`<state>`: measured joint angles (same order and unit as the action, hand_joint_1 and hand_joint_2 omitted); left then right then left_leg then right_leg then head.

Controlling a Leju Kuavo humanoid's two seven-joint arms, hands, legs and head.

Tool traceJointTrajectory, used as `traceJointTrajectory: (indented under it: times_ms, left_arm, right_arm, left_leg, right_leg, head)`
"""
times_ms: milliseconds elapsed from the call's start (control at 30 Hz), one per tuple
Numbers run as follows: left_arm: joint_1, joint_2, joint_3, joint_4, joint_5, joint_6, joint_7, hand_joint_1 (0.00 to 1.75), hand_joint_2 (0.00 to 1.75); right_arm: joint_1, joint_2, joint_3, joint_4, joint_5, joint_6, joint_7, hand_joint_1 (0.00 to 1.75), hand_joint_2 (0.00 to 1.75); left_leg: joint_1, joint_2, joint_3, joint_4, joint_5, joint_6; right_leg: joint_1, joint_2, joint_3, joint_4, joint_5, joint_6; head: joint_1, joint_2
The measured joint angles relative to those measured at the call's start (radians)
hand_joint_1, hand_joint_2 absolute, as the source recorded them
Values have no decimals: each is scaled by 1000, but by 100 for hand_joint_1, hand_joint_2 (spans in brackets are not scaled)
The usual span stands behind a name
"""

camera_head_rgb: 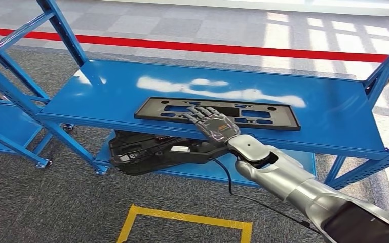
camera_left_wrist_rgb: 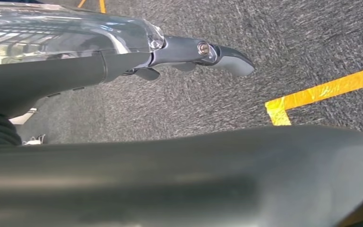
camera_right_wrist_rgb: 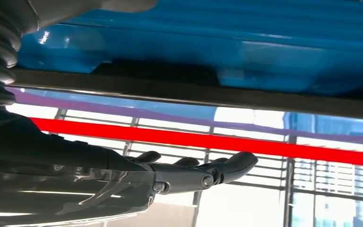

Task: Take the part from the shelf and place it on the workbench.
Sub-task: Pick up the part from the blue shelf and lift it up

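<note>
Reaching in from the lower right of the head frame, your right hand is lying over the near edge of the flat black part, fingers spread and stretched forward, not yet closed on anything. In the right wrist view those fingers are likewise showing straight and apart, with nothing between them.

The part is sitting at the middle of the frame on the upper blue shelf, its long axis running left to right across the picture, crosswise to your forearm. So the part is lying directly under and ahead of the palm (whether the palm is actually touching it, I cannot tell). The coming grasp is turning on that long near edge, I judge.

Your left hand is hanging toward the grey floor beside a yellow floor line, well away from the shelf, fingers extended and holding nothing; the right is plainly the nearer one.

Counting: one flat part on the upper shelf, one bulkier black moulding on the level below.
</note>
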<state>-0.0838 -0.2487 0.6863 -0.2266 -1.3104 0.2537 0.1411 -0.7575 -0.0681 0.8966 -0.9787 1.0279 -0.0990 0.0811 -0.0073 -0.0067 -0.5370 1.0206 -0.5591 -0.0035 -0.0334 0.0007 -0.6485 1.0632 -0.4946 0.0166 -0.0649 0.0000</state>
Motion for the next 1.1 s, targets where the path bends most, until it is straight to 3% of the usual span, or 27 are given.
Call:
traceJointTrajectory:
  times_ms: [1100]
  left_arm:
    - [-6,-3,-1,0,-18,-23,12,0,0]
  right_arm:
    - [-28,39,-128,118,61,14,41,0,175]
  left_leg:
    - [0,0,0,0,0,0]
  right_leg:
    - [0,0,0,0,0,0]
  head:
    - [0,0]
